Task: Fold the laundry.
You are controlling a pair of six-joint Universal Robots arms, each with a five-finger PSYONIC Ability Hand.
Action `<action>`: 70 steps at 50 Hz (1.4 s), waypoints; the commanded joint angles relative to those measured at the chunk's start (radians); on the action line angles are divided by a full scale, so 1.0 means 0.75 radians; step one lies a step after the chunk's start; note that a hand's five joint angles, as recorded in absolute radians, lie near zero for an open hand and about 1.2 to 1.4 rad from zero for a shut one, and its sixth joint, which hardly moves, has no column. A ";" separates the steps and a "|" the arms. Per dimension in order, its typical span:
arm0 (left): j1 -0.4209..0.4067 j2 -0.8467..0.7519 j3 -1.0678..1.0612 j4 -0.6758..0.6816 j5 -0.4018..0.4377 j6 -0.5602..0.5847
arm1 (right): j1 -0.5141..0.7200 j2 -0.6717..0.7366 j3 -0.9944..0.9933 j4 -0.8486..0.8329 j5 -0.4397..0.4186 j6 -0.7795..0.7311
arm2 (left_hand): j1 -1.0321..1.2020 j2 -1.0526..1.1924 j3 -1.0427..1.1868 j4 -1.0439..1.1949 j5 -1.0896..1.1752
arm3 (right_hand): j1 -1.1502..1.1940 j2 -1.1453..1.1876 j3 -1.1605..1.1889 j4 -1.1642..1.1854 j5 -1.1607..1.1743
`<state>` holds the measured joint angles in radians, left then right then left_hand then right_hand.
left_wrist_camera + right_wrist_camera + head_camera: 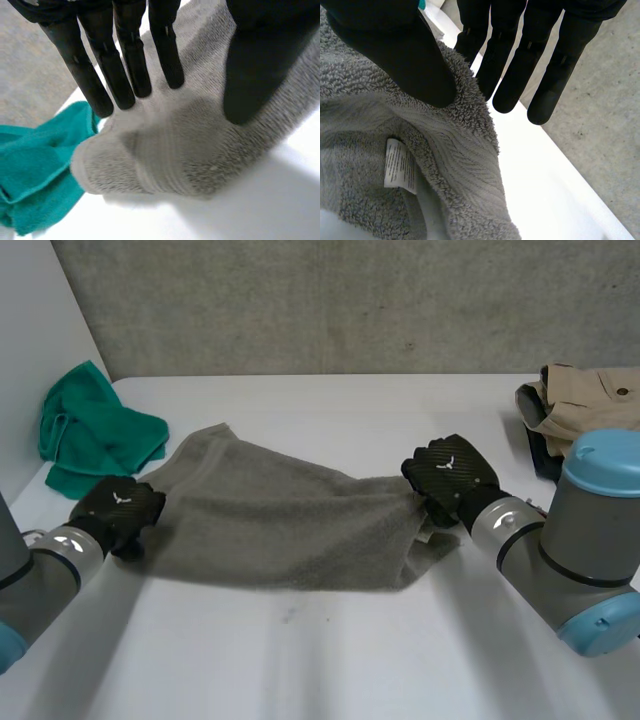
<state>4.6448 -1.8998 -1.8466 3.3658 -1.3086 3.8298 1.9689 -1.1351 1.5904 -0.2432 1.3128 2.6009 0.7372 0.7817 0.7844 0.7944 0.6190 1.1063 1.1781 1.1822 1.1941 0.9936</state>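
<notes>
A grey towel [270, 520] lies spread across the middle of the white table, bunched at its right end. My left hand [120, 508] is at the towel's left corner. In the left wrist view its straight fingers [125, 65] reach over the towel's corner [175, 160], and the thumb stands apart on the near side. My right hand [452, 475] is at the towel's right end. In the right wrist view its thumb [395, 45] presses the towel's edge [465, 150] against the straight fingers. A white label [400, 166] shows on the cloth under the palm.
A green cloth [95, 430] lies crumpled at the back left, close to the towel's left corner, and the green cloth [35, 170] sits beside my left fingertips. A beige garment [585, 400] lies at the back right. A grey floor shows behind the table.
</notes>
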 commanded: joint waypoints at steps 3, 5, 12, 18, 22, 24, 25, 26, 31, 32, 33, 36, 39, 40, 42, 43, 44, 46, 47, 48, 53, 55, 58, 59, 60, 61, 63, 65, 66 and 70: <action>0.012 0.058 -0.064 -0.023 0.002 0.001 | 0.011 -0.012 0.021 -0.001 0.000 -0.005 | -0.123 -0.182 -0.186 -0.199 -0.198 | 0.387 0.291 0.285 0.269 0.304; 0.014 0.048 -0.070 -0.023 0.004 0.003 | 0.013 -0.006 0.019 -0.001 0.000 -0.005 | -0.123 -0.182 -0.186 -0.199 -0.198 | 0.387 0.291 0.285 0.269 0.304; 0.033 -0.085 -0.050 -0.017 0.008 0.011 | 0.015 0.004 0.017 -0.001 0.000 -0.009 | -0.123 -0.182 -0.186 -0.199 -0.198 | 0.387 0.291 0.285 0.269 0.304; 0.059 -0.163 0.010 -0.007 0.010 0.009 | 0.013 0.012 0.015 -0.001 0.002 -0.009 | 0.251 0.191 0.188 0.174 0.175 | 0.387 0.291 0.285 0.269 0.304; 0.059 -0.165 0.047 0.000 0.006 -0.005 | 0.007 0.012 0.015 -0.001 0.002 -0.009 | 0.879 0.819 0.816 0.802 0.804 | 0.387 0.291 0.285 0.269 0.304; 0.053 -0.150 0.057 0.002 0.002 -0.012 | 0.001 0.008 0.015 -0.001 0.002 -0.007 | 0.879 0.819 0.816 0.802 0.804 | 0.387 0.291 0.285 0.269 0.304; 0.041 -0.132 0.061 0.004 0.000 -0.030 | -0.001 0.008 0.015 -0.001 0.002 -0.007 | 0.879 0.819 0.816 0.802 0.804 | 0.387 0.291 0.285 0.269 0.304; 0.037 -0.108 0.061 0.004 0.002 -0.048 | -0.001 0.004 0.013 0.001 0.002 -0.007 | 0.879 0.819 0.816 0.802 0.804 | 0.387 0.291 0.285 0.269 0.304; 0.010 0.113 0.049 0.006 0.000 -0.236 | -0.003 -0.014 0.005 0.026 0.005 -0.005 | 0.879 0.819 0.816 0.802 0.804 | 0.387 0.291 0.285 0.269 0.304; 0.006 0.150 0.045 0.004 -0.002 -0.273 | -0.005 -0.039 -0.003 0.060 0.005 -0.005 | 0.879 0.819 0.816 0.802 0.804 | 0.387 0.291 0.285 0.269 0.304; -0.004 0.213 0.043 -0.006 -0.002 -0.342 | -0.005 -0.061 -0.008 0.083 0.007 -0.007 | 0.879 0.819 0.816 0.802 0.804 | 0.387 0.291 0.285 0.269 0.304; -0.018 0.326 0.043 -0.019 0.000 -0.433 | -0.011 -0.167 -0.048 0.223 0.009 -0.013 | 0.879 0.819 0.816 0.802 0.804 | 0.387 0.291 0.285 0.269 0.304; -0.037 0.489 0.034 -0.041 0.004 -0.508 | -0.030 -0.235 -0.114 0.361 0.009 -0.015 | 0.879 0.819 0.816 0.802 0.804 | 0.387 0.291 0.285 0.269 0.304; -0.045 0.567 0.030 -0.060 0.006 -0.535 | -0.062 -0.272 -0.173 0.460 0.009 -0.015 | 0.879 0.819 0.816 0.802 0.804 | 0.387 0.291 0.285 0.269 0.304; -0.053 0.643 0.028 -0.082 0.008 -0.553 | -0.101 -0.309 -0.236 0.555 0.007 -0.015 | 0.879 0.819 0.816 0.802 0.804 | 0.387 0.291 0.285 0.269 0.304; -0.057 0.678 0.028 -0.094 0.010 -0.560 | -0.138 -0.335 -0.297 0.630 -0.004 -0.015 | 0.879 0.819 0.816 0.802 0.804 | 0.387 0.291 0.285 0.269 0.304; -0.065 0.731 0.026 -0.123 0.016 -0.574 | -0.152 -0.346 -0.326 0.661 -0.014 -0.015 | 0.879 0.819 0.816 0.802 0.804 | 0.387 0.291 0.285 0.269 0.304; -0.078 0.772 0.024 -0.148 0.025 -0.588 | -0.179 -0.364 -0.384 0.707 -0.024 -0.015 | 0.879 0.819 0.816 0.802 0.804 | 0.387 0.291 0.285 0.269 0.304; -0.082 0.786 0.022 -0.158 0.031 -0.596 | -0.201 -0.376 -0.437 0.719 -0.028 -0.013 | 0.879 0.819 0.816 0.802 0.804 | 0.387 0.291 0.285 0.269 0.304; -0.088 0.801 0.016 -0.176 0.047 -0.611 | -0.214 -0.376 -0.459 0.719 -0.028 -0.013 | 0.879 0.819 0.816 0.802 0.804 | 0.387 0.291 0.285 0.269 0.304; -0.102 0.766 -0.021 -0.174 0.096 -0.631 | -0.222 -0.268 -0.548 0.701 -0.022 -0.017 | 0.879 0.819 0.816 0.802 0.804 | 0.387 0.291 0.285 0.269 0.304; -0.112 0.709 -0.021 -0.170 0.106 -0.637 | -0.212 -0.138 -0.602 0.648 -0.018 -0.017 | 0.879 0.819 0.816 0.802 0.804 | 0.387 0.291 0.285 0.269 0.304; -0.159 0.554 0.000 -0.160 0.109 -0.642 | -0.199 -0.025 -0.646 0.574 -0.002 -0.015 | 0.879 0.819 0.816 0.802 0.804 | 0.387 0.291 0.285 0.269 0.304; -0.176 0.513 0.010 -0.156 0.107 -0.637 | -0.185 0.048 -0.668 0.509 0.006 -0.015 | 0.879 0.819 0.816 0.802 0.804 | 0.387 0.291 0.285 0.269 0.304; -0.208 0.423 0.040 -0.150 0.098 -0.629 | -0.177 0.075 -0.676 0.482 0.011 -0.015 | 0.879 0.819 0.816 0.802 0.804 | 0.387 0.291 0.285 0.269 0.304; -0.225 0.378 0.059 -0.148 0.094 -0.629 | -0.171 0.108 -0.687 0.445 0.019 -0.015 | 0.879 0.819 0.816 0.802 0.804 | 0.387 0.291 0.285 0.269 0.304; -0.253 0.292 0.102 -0.148 0.084 -0.629 | -0.152 0.225 -0.723 0.312 0.051 -0.019 | 0.879 0.819 0.816 0.802 0.804 | 0.387 0.291 0.285 0.269 0.304; -0.294 0.185 0.171 -0.152 0.057 -0.629 | -0.146 0.296 -0.746 0.208 0.074 -0.026 | 0.879 0.819 0.816 0.802 0.804 | 0.387 0.291 0.285 0.269 0.304; -0.305 0.163 0.190 -0.152 0.049 -0.629 | -0.144 0.357 -0.760 0.094 0.096 -0.028 | 0.879 0.819 0.816 0.802 0.804 | 0.387 0.291 0.285 0.269 0.304; -0.325 0.079 0.274 -0.150 0.002 -0.637 | -0.138 0.464 -0.746 -0.189 0.093 -0.026 | 0.879 0.819 0.816 0.802 0.804 | -1.242 -1.338 -1.344 -1.359 -1.325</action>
<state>4.4370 -1.7270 -1.7386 3.2529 -1.2583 3.3564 1.8549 -0.9198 1.0341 -0.0885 1.3643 2.5833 1.1316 1.1956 1.1898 1.1987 0.9942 1.0907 1.1396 1.1476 1.1539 0.9664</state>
